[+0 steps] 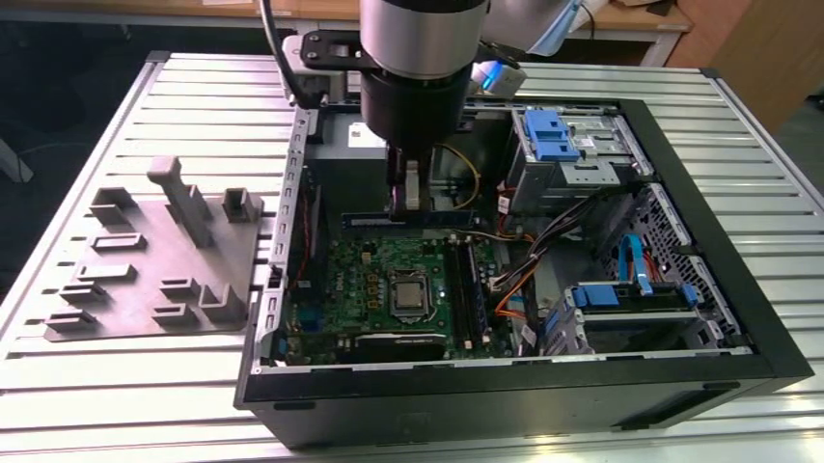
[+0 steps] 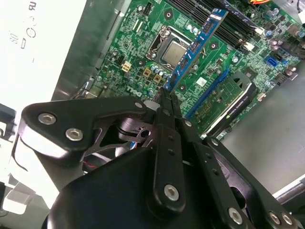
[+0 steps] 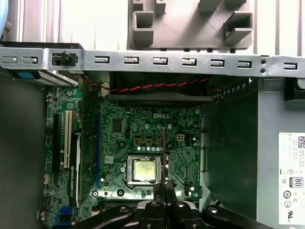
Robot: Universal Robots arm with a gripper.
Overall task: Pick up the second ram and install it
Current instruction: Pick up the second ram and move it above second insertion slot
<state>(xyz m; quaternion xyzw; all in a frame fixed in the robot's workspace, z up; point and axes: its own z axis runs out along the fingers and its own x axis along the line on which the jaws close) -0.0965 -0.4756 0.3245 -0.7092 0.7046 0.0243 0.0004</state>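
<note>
Black linkage plates of the pincer [image 2: 167,98] lie nearest the lens in the second wrist view. Its 2 fingers [image 2: 169,124] taper to a narrow tip and are pressed together on the second ram [image 2: 195,45]. This ram is a slim blue stick with black chips, gripped by 1 long edge and held above the green motherboard [image 2: 143,52], clear of its surface.

Exterior view: the pincer [image 1: 409,201] hangs from the arm at upper centre of the frame. The ram [image 1: 401,220] lies level under the fingertips, over the far edge of the motherboard [image 1: 373,280]. That board lies flat inside the open computer case [image 1: 515,391], with 1 silver square chip [image 1: 409,294] near its middle.

First wrist view: the ram [image 3: 164,148] is seen edge-on as a thin upright line beside the silver chip [image 3: 144,170], with the pincer [image 3: 164,185] closed on it.

At the left of the exterior frame, a grey moulded tray [image 1: 142,280] with upright blocks rests on the slatted tabletop [image 1: 129,405], just beside the case.
</note>
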